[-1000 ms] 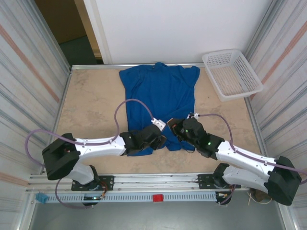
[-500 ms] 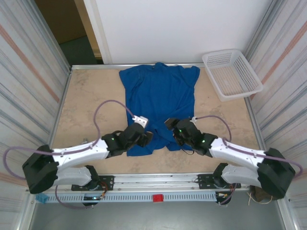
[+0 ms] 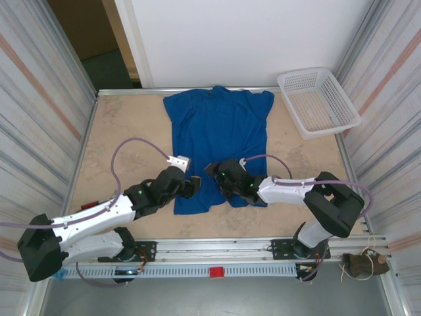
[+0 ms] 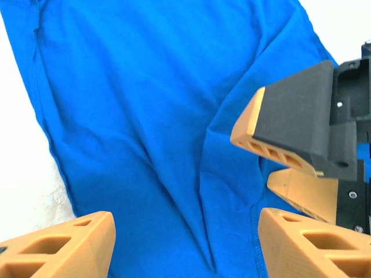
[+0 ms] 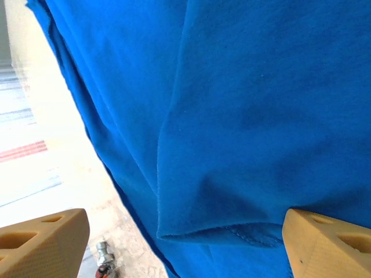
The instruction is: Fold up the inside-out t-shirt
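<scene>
- The left arm (image 3: 99, 214) is reaching in from the near left corner, across the tan table (image 3: 125, 141).
- The left claw (image 3: 193, 186) is hanging over the near left part of the blue t-shirt (image 3: 220, 128). Its two orange fingers (image 4: 58, 249) are standing wide apart. They are holding nothing, and blue cloth is showing between them.
- The t-shirt is lying spread out flat in the middle of the table. Its neck is pointing at the far edge. Its bottom hem is lying close to the two claws. In the left wrist view, long folds are running down the cloth.
- The right claw (image 3: 212, 171) is hanging over the bottom part of the t-shirt, just beside the left claw. Its orange fingers (image 5: 40, 243) are standing wide apart too, and they are holding nothing. In the right wrist view, a turned-over edge of cloth with a stitched hem is lying between them.
- The right arm (image 3: 289, 189) is bending in from the near right corner and reaching to the left.
- A white basket (image 3: 319, 102) is sitting at the far right corner. It is near the t-shirt's sleeve but not touching it.
</scene>
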